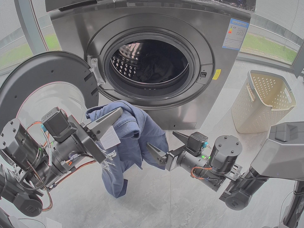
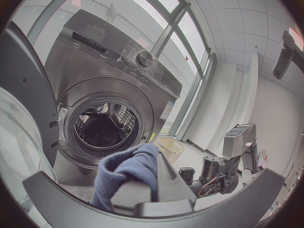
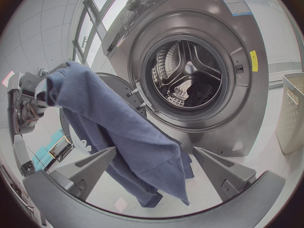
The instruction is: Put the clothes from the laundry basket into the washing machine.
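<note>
Two arms are on this one, but only one is doing the carrying. The left gripper (image 1: 117, 114) has its fingers clamped on the bunched top of a blue sweatshirt (image 1: 136, 133), so the rest hangs down free, clear of the floor (image 1: 177, 200). It's held at about 6 o'clock below the drum opening (image 1: 148, 64) of the washing machine (image 1: 202, 32). My guess is it's gripped high so the loose tail doesn't drag and can be fed over the lip.

The right gripper (image 1: 160, 139) sits at 3 o'clock of the hanging cloth with its fingers spread wide and holding nothing. The fabric hangs right by those fingers, so it looks ready to catch the lower part and help bundle it in, though that's just my read.

The door (image 1: 41, 76) is swung fully open toward 8 o'clock of the opening, out of the way of both arms.

Containers: the drum has a dark pile of clothes (image 1: 155, 68) lying at its bottom. The laundry basket (image 1: 253, 111) stands on the floor at 4 o'clock of the machine, and I see nothing in the part of its inside that shows. I'd say this sweatshirt could be the last item.
</note>
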Motion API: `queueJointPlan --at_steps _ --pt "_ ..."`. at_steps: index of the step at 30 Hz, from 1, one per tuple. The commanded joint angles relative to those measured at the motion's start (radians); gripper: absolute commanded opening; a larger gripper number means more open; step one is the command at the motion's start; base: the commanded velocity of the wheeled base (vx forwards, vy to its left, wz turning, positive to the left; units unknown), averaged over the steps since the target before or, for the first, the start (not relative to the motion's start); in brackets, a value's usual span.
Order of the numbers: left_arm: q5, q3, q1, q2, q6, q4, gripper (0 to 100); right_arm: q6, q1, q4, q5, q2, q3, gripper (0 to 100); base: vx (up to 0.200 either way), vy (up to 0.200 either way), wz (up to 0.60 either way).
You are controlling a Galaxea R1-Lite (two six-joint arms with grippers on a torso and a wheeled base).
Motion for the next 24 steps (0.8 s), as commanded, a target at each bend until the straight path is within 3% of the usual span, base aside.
queueJointPlan --at_steps 1,5,11,20,24 --pt "-0.001 0.003 0.0 -0.011 -0.001 -0.001 0 -0.019 -0.041 0.001 0.017 0.104 -0.107 100 0.0 0.0 0.0" --pt "-0.003 0.006 0.0 -0.014 -0.001 -0.001 0 -0.02 -0.051 0.002 0.02 0.121 -0.165 100 0.0 0.0 0.0" --pt "-0.004 0.009 0.0 -0.008 0.001 -0.001 0 -0.02 -0.033 0.001 0.028 0.113 -0.142 100 0.0 0.0 0.0" --pt "-0.001 0.013 0.0 -0.006 0.004 0.001 0 -0.019 -0.015 -0.001 0.102 0.089 -0.132 100 0.0 0.0 0.0" --pt "-0.001 0.015 0.0 -0.005 0.004 0.001 0 -0.02 -0.021 -0.001 0.112 0.066 -0.121 100 0.0 0.0 0.0"
